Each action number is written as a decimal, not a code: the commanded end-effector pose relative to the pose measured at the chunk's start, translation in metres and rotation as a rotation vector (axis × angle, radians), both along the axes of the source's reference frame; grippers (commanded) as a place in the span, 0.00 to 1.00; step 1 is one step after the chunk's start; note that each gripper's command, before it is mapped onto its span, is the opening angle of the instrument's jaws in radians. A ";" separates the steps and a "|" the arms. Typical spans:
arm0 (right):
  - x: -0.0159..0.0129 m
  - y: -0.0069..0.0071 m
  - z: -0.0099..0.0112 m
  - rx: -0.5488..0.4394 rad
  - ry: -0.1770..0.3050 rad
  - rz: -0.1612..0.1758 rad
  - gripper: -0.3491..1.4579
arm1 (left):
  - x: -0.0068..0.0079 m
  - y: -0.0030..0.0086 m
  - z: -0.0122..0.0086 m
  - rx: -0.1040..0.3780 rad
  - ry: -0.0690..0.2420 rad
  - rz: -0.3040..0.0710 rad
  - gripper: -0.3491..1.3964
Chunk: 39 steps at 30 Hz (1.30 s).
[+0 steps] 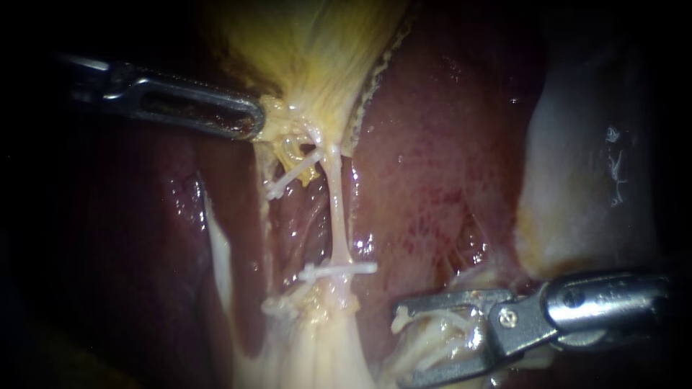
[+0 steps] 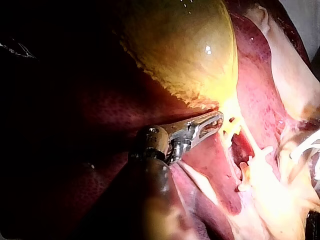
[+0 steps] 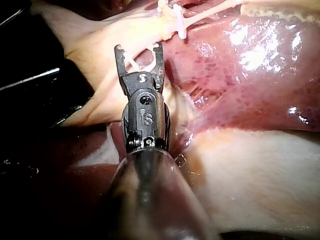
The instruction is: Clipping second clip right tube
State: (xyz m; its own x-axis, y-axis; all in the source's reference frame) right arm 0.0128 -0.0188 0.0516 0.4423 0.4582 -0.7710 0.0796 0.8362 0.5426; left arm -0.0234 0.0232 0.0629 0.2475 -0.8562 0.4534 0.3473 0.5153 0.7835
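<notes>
Approach, by the look of it, not yet clipping. Nearest: right instrument (image 1: 400, 347), jaws spread yet cradling a white loaded clip (image 1: 401, 315), well apart from the right tube (image 1: 336, 209). Farther in: one seated clip (image 1: 342, 270) across that tube's lower end. Next: carry across, straddle the bare stretch above it (square on, probably), squeeze. Farthest: left instrument (image 1: 252, 119), clamped on the gallbladder (image 1: 317, 50) at its neck. Only from the right wrist: jaw gap seen head-on. Only from the left wrist: the gallbladder's rounded body.
</notes>
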 end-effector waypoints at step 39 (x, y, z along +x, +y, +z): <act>0.0018 0.0070 0.0012 0.091 -0.047 0.075 0.46 | 0.0053 0.0026 -0.0034 0.002 0.020 -0.033 0.00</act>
State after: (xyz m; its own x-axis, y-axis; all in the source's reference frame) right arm 0.0148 -0.0111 0.0531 0.4368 0.5705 -0.6955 -0.0193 0.7790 0.6268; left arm -0.0181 0.0257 0.0595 0.2272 -0.8655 0.4464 0.3797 0.5009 0.7778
